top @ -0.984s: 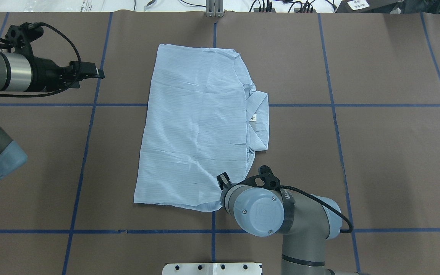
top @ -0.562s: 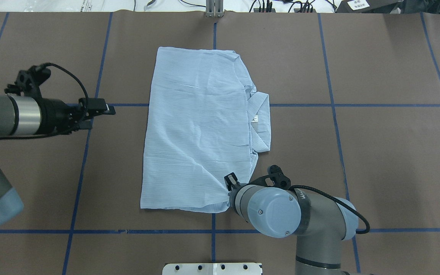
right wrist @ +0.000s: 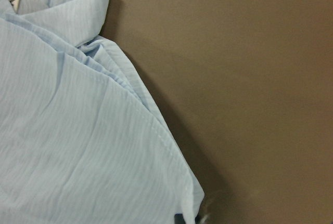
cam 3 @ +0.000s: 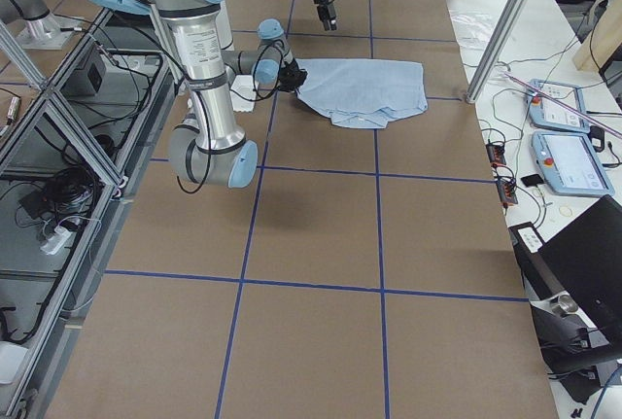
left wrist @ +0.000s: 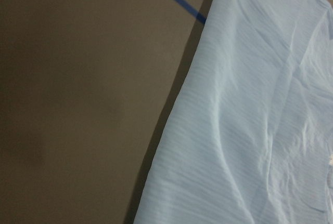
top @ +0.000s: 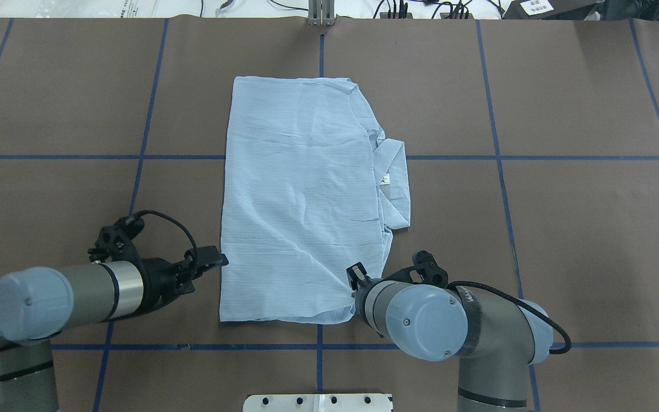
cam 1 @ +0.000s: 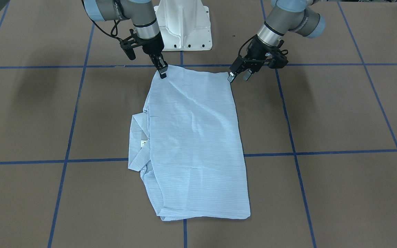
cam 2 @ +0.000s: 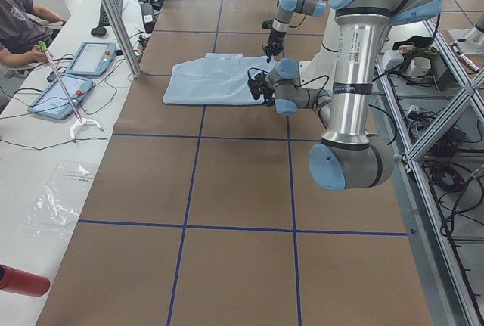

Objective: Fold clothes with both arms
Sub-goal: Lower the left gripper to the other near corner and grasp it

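Note:
The pale-blue striped shirt (top: 301, 194) (cam 1: 195, 137) lies folded into a long rectangle in the middle of the table. Its collar (top: 395, 183) and white label (top: 385, 179) stick out on the right. My right gripper (cam 1: 163, 73) is shut on the shirt's near right corner, which in the overhead view is hidden under the wrist (top: 364, 286). The right wrist view shows that corner's hem (right wrist: 171, 161). My left gripper (cam 1: 238, 76) (top: 218, 263) hangs open just beside the near left corner, apart from the cloth. In the left wrist view only the shirt's edge (left wrist: 171, 130) shows.
Blue tape lines (top: 135, 183) grid the brown table. The white pedestal base (cam 1: 184, 24) stands at the robot's edge and a metal post (top: 321, 11) at the far edge. A seated person (cam 2: 19, 23) and tablets (cam 2: 72, 76) are at a side bench.
My left arm has swung from the far left of the table down to the shirt's near left corner. My right gripper has dragged the near right corner a little to the right.

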Action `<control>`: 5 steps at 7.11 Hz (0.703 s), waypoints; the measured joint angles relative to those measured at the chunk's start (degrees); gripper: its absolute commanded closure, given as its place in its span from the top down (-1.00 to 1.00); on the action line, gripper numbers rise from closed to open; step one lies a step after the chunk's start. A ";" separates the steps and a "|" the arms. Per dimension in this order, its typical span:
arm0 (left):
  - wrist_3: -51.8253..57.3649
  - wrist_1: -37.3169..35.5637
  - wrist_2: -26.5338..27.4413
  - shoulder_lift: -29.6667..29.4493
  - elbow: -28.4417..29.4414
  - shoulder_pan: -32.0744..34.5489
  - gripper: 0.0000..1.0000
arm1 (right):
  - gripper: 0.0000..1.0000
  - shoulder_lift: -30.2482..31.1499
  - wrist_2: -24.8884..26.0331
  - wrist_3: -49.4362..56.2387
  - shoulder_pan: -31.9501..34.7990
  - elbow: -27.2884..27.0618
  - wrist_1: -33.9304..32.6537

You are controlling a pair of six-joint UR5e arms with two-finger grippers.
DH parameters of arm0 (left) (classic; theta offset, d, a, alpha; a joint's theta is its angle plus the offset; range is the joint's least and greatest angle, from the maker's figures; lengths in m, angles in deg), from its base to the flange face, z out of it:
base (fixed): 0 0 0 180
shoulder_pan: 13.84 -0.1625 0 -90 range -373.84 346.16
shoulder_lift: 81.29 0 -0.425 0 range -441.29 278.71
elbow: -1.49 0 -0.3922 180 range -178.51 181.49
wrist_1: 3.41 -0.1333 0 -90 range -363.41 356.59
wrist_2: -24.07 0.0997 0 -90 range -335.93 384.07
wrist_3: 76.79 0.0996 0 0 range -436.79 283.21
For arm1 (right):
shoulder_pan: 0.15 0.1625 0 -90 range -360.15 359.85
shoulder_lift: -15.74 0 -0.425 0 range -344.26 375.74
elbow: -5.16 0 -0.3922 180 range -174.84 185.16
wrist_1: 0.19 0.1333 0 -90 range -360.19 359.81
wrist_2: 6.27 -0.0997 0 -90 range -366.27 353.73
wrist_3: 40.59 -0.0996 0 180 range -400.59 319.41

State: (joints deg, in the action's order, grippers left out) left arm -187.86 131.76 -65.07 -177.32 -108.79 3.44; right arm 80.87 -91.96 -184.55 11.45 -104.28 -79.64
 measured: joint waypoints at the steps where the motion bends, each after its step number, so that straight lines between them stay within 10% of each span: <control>1: -1.69 -1.71 1.30 -0.69 0.47 -2.77 0.69 | -1.00 0.02 0.00 0.02 0.00 -0.04 0.00; 5: -2.88 -3.46 2.03 -1.50 1.78 -6.38 0.08 | -1.00 0.00 0.00 0.14 -0.01 -0.08 0.00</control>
State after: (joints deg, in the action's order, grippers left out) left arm -190.73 128.29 -63.04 -178.82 -107.01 -2.94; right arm 80.87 -91.96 -184.42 11.45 -104.35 -79.64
